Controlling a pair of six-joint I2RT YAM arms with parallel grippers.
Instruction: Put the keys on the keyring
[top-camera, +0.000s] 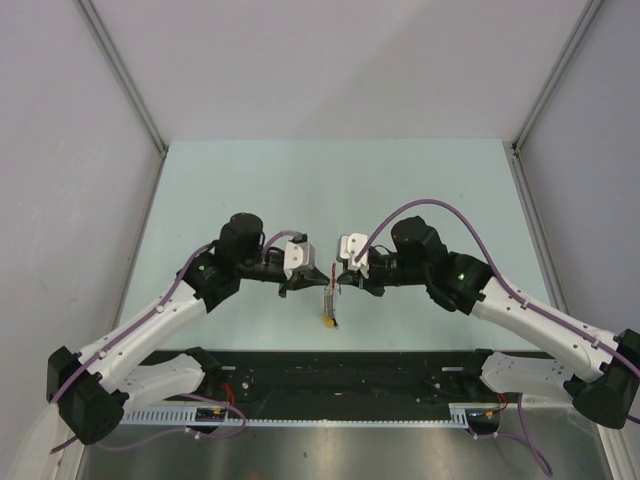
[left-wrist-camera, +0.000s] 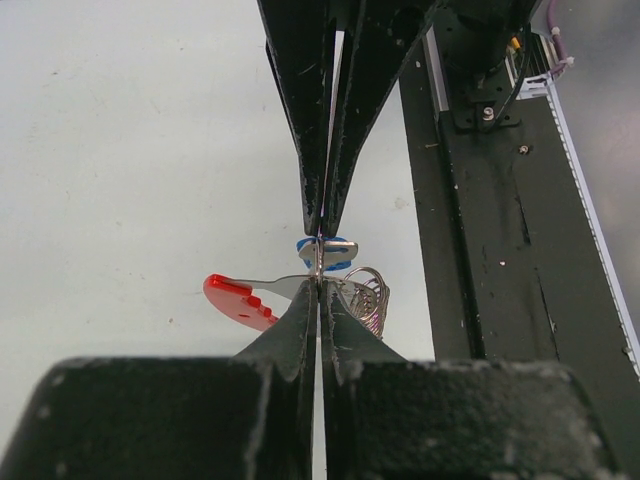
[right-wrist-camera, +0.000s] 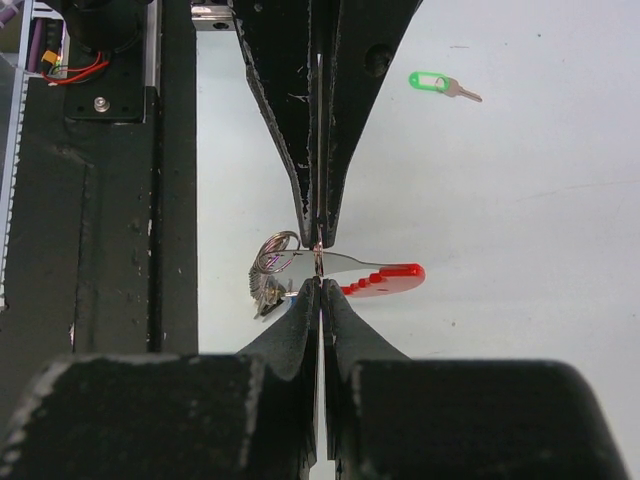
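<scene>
The keyring (top-camera: 328, 303) hangs between my two grippers above the table's front middle, with a yellow-capped key (top-camera: 328, 321) dangling lowest. Its grey metal body (right-wrist-camera: 295, 263), curved red piece (left-wrist-camera: 238, 300) and wire coils (left-wrist-camera: 367, 295) show in both wrist views. My left gripper (left-wrist-camera: 319, 284) is shut on the keyring's metal body. My right gripper (right-wrist-camera: 320, 284) faces it tip to tip and is shut on the blue-capped key (left-wrist-camera: 328, 250), which touches the keyring. The green-capped key (right-wrist-camera: 432, 80) lies loose on the table beyond.
The black base rail (top-camera: 340, 375) with cables runs along the table's near edge, just below the grippers. It also shows in the left wrist view (left-wrist-camera: 500, 250) and the right wrist view (right-wrist-camera: 110, 200). Grey walls enclose the pale green table (top-camera: 330, 190).
</scene>
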